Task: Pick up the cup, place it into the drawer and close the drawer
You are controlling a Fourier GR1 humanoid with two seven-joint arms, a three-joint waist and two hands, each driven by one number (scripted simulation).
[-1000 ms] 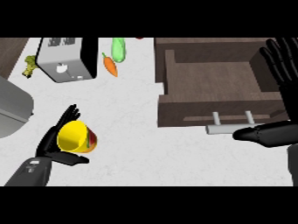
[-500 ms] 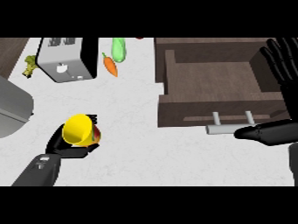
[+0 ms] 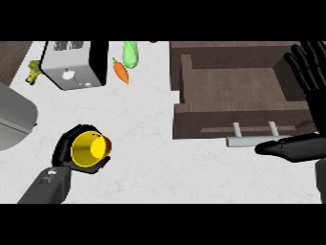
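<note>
- The yellow cup (image 3: 89, 149) is in the left hand (image 3: 72, 158), low on the left side of the white counter (image 3: 151, 158)
- Its open mouth faces up at us, so we can look right inside it
- The black fingers (image 3: 72, 133) curl round the cup's rim, over the top and under the bottom, and the cup sits between them
- I can't tell if the cup is off the counter or touching it
- The drawer (image 3: 236, 91) is pulled open, far off to the right, with a bar handle (image 3: 254, 139) on its front
- To do this step well, I think the hand should carry the cup across to the right, high enough to pass over the drawer's front wall, then lower it inside before letting go
- The right hand (image 3: 317, 81) rests by the right edge with fingers straight and spread, holding nothing
- Up at the back are a toaster (image 3: 72, 66), a carrot (image 3: 121, 72) and a green veggie (image 3: 130, 53)
- A big grey thing (image 3: 3, 119) sits at the left edge
</note>
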